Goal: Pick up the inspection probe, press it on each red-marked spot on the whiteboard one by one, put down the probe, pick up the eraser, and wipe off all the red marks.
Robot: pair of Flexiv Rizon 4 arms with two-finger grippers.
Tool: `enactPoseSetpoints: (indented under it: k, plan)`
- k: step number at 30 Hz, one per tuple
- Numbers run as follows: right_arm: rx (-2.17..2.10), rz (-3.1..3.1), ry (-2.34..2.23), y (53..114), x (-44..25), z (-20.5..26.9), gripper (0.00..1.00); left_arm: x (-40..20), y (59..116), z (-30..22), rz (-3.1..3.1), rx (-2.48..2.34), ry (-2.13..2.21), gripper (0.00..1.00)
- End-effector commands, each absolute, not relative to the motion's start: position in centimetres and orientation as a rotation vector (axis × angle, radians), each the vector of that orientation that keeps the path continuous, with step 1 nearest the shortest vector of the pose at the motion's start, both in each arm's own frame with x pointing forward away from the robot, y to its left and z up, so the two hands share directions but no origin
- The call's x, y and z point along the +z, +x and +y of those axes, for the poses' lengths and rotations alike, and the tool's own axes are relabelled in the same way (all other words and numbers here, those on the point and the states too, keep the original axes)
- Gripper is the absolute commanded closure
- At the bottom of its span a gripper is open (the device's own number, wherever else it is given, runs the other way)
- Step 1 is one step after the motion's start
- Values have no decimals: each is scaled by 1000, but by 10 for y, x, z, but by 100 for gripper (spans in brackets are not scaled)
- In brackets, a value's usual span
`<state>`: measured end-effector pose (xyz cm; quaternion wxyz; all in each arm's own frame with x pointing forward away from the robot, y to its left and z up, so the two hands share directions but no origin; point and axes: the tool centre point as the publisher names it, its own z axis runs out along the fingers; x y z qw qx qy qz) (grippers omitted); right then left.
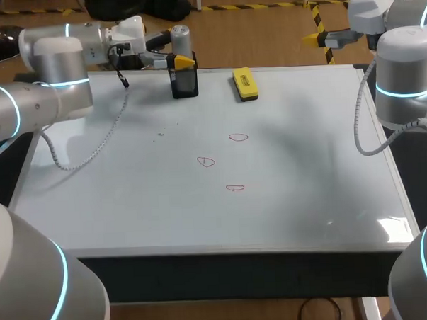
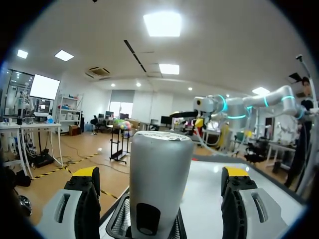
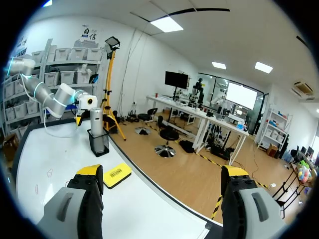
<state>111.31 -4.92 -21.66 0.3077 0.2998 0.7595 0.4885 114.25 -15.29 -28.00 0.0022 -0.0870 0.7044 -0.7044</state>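
Note:
The silver inspection probe stands upright in a black mesh holder at the whiteboard's back edge. My left gripper is open around the probe's upper part. In the left wrist view the probe sits between the fingers with a gap on each side. The yellow eraser lies to the right of the holder. Three red marks are drawn mid-board. My right gripper is open and empty, raised beyond the back right corner; its wrist view shows the eraser and probe.
My left arm's grey cable droops over the board's left part. A few small specks lie left of the marks. The board's raised front edge runs along the near side.

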Motion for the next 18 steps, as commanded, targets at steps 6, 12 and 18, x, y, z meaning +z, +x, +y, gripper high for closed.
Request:
enactPoseSetpoints:
  k: [6,12,18]
  plan:
    - [1291,2010,793,1114,-217,-49,0,-283,1144,-153,2209,-2213,-271,43]
    - [1291,2010,793,1114,-217,-49,0,-284,1143,-153,2202,-2214,-279,85]
    - [1291,2010,793,1114,-217,-49,0,-284,1142,-152,2190,-2222,-279,100]
